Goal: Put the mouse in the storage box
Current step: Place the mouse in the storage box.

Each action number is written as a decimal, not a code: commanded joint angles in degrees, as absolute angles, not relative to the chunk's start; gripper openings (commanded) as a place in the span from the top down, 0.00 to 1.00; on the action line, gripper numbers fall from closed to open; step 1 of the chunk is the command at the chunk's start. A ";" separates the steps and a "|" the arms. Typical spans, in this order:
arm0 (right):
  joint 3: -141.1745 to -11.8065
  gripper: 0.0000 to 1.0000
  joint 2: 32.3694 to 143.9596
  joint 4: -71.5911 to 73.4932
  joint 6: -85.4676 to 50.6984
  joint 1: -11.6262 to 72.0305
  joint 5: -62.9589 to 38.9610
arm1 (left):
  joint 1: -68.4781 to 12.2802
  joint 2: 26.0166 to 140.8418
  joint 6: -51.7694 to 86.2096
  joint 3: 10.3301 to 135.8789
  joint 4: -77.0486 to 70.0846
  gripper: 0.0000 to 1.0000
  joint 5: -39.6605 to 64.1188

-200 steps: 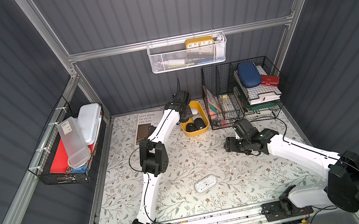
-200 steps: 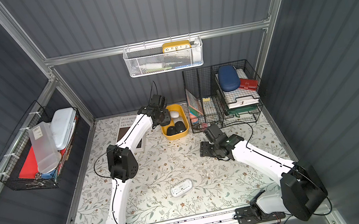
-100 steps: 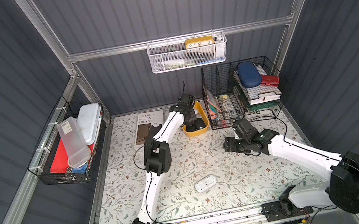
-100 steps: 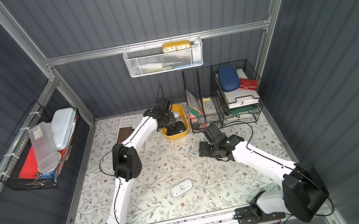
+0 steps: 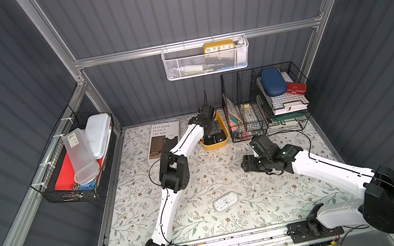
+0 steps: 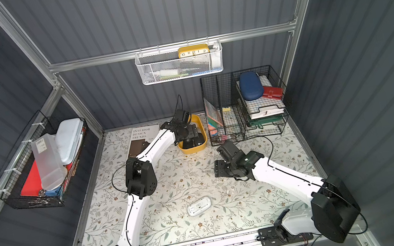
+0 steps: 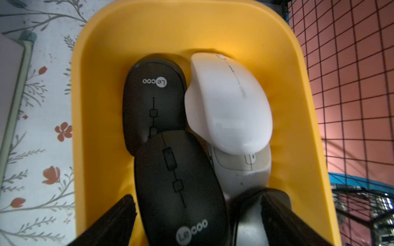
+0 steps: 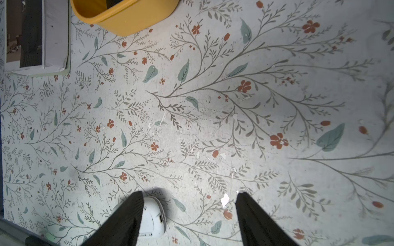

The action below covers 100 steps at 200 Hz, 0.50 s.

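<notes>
Both spread, I see: left gripper straddles black mouse inside crowded box; right gripper over open mat

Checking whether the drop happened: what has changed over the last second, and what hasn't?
The left pincer swung from beside the storage box to over it and opened; a black mouse now lies loose between its fingers, inside the box. The right pincer, open above the table, moved a little; the white mouse on the table stayed put.
</notes>
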State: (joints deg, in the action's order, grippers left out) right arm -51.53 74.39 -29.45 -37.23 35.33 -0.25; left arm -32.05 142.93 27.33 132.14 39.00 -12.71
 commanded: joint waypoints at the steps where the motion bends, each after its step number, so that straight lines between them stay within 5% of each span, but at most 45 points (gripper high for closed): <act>1: -52.29 0.27 74.05 -33.52 -39.46 37.95 -0.35 | -32.17 134.32 27.88 128.90 37.62 0.03 -11.60; 100: -50.89 0.27 78.38 -37.16 -47.45 48.87 -5.79 | -40.48 89.37 39.13 74.59 18.49 0.01 -9.57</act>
